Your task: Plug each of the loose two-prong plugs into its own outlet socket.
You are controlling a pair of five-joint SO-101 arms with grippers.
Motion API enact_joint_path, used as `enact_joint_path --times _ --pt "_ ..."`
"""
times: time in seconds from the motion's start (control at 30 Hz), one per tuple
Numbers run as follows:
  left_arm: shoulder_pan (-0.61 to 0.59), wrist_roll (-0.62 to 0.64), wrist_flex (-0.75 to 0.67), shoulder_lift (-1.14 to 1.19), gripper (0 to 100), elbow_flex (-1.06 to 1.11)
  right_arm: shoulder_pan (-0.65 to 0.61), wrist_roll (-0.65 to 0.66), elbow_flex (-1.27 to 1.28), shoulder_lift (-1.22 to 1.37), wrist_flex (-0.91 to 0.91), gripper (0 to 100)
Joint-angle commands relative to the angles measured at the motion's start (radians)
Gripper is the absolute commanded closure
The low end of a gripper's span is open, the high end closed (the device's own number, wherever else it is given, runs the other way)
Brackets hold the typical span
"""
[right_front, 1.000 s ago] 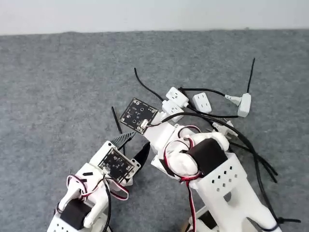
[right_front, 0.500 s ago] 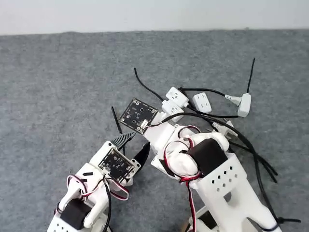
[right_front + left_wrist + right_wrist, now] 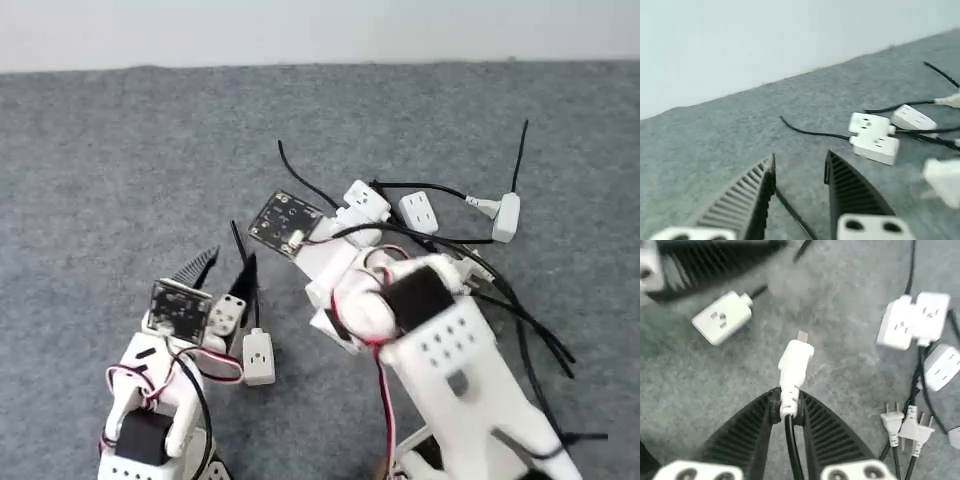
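Left gripper (image 3: 230, 258) hangs released at the near left of the grey carpet (image 3: 120, 150), its ribbed dark fingers (image 3: 747, 200) partly open with nothing between them. Just beside that arm, toward the middle, a loose outlet (image 3: 258, 358) lies with its slotted face up. Right gripper (image 3: 787, 407) sits in the centre, clenched on the rear end of a white plug (image 3: 795, 360). The plug sticks out past the fingertips with its metal tip pointing across bare carpet. The loose outlet lies near it, ahead and off to one side, not touching. A blurred white shape at the edge of the left wrist view may be this same plug, though I cannot be sure. Farther right, paired outlets (image 3: 360, 207) lie pressed together, with a single outlet (image 3: 418, 212) just beside them. Near these, three loose plugs (image 3: 891, 419) rest side by side, apart from every socket.
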Motion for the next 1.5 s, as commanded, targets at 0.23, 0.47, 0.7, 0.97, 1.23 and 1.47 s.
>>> enact_joint_path --times 0.23,0.47,0.7,0.97,1.23,1.47 --pt "-0.256 0.018 -0.052 0.0 83 -0.119 -0.053 0.215 -0.379 0.341 0.162 98.8" --pt "-0.425 0.014 -0.049 0.0 83 -0.194 -0.093 0.414 -0.543 0.607 0.249 98.8" --pt "-0.546 0.011 -0.037 0.0 83 -0.157 -0.151 0.56 -0.543 0.751 0.251 98.8" --pt "-0.532 0.012 -0.035 0.0 83 -0.142 -0.116 0.568 -0.549 0.74 0.249 98.8" --pt "-0.184 -0.11 -0.031 0.002 83 -0.013 -0.039 0.512 -0.569 0.357 0.248 98.8" --pt "0.023 -0.129 -0.014 0.002 83 -0.005 -0.113 0.376 -0.565 0.188 0.248 98.8"
